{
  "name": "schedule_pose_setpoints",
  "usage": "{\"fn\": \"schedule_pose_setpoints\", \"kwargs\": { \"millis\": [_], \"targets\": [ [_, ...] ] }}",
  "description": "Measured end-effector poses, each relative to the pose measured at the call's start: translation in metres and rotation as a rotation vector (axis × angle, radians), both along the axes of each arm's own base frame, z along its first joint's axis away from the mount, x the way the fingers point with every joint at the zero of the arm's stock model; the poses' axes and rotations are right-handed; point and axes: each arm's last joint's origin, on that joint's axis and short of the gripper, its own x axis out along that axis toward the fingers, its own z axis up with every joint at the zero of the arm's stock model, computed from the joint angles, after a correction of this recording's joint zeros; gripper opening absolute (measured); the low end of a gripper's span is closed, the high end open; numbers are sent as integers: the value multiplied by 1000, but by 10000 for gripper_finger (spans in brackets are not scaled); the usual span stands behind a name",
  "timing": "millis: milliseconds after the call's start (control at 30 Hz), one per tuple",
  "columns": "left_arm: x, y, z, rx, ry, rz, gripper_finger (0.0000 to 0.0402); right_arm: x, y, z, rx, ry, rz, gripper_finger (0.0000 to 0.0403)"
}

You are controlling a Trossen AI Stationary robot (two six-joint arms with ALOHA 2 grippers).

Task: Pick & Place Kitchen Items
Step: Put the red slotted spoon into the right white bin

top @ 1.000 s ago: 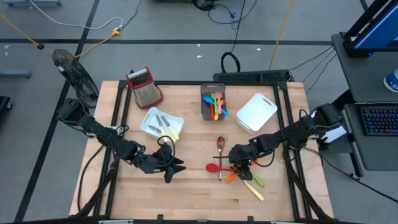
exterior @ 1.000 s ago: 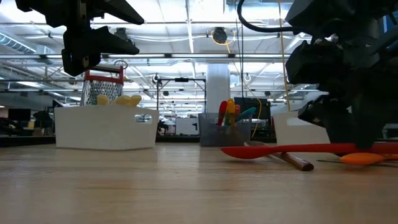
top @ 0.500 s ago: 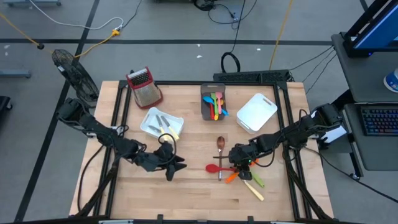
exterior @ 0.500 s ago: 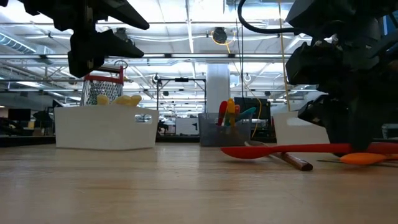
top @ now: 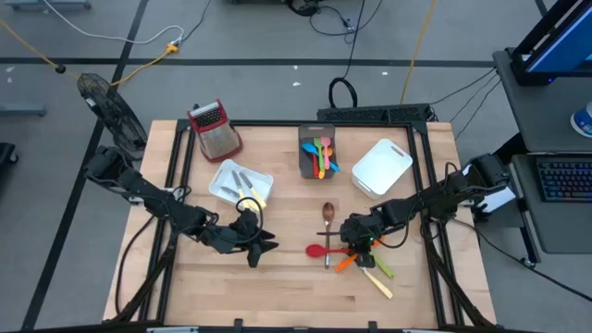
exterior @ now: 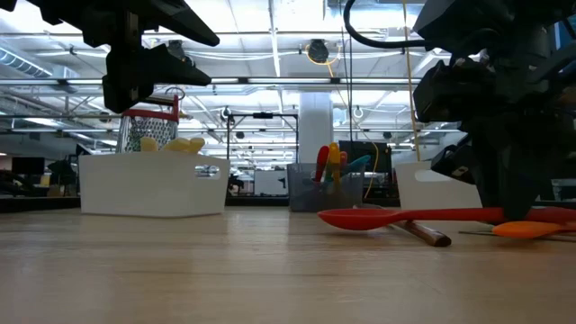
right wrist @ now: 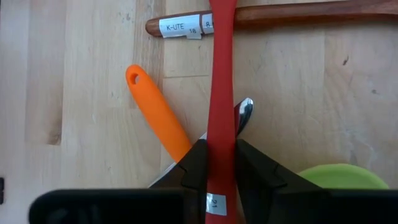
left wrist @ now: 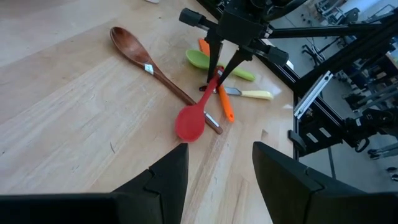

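The right gripper [top: 350, 242] is lowered over a loose cluster of utensils right of the middle of the wooden table [top: 277, 291], and its two dark fingers [right wrist: 194, 163] are clamped on the handle of a red plastic spoon [top: 324, 248]. In the right wrist view the red handle [right wrist: 222, 93] is seen pinched between the fingers, running straight away from them and passing over the handle of a brown wooden spoon [right wrist: 273, 17] that carries a white label. In the low view the red spoon [exterior: 396, 216] is seen lying almost level, its bowl at the table surface; whether the bowl touches the wood cannot be told.

Just beside the gripped handle an orange plastic utensil handle [right wrist: 158, 117] is laid at a slant, and the tip of a metal blade [right wrist: 244, 112] is seen just on the other side. A green plastic spoon bowl [right wrist: 339, 176] lies close by. A cream-handled knife [top: 377, 282] lies at the near edge of the cluster.

The left gripper [top: 262, 247] is held above the table to the left of the cluster, apart from it, with its fingers [left wrist: 163, 180] spread apart and nothing between them; the red spoon [left wrist: 198, 115] lies ahead of it.

Further back stand a white rectangular bin [top: 222, 190] with cream-handled cutlery [top: 250, 191] and a grey bin [top: 306, 162] with coloured plastic utensils [top: 321, 154].
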Motion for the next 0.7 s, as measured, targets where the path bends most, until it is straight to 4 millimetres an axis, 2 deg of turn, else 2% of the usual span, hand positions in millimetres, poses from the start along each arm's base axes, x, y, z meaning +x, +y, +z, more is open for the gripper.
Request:
{"fn": "schedule_pose_setpoints", "kwargs": {
  "millis": [433, 700],
  "targets": [
    [0, 0, 0, 17, 1, -8, 182, 2, 1, 2, 33, -11, -43, 49],
    [0, 0, 0, 43, 1, -21, 182, -1, -3, 27, 97, -95, -101, 49]
  ]
}}
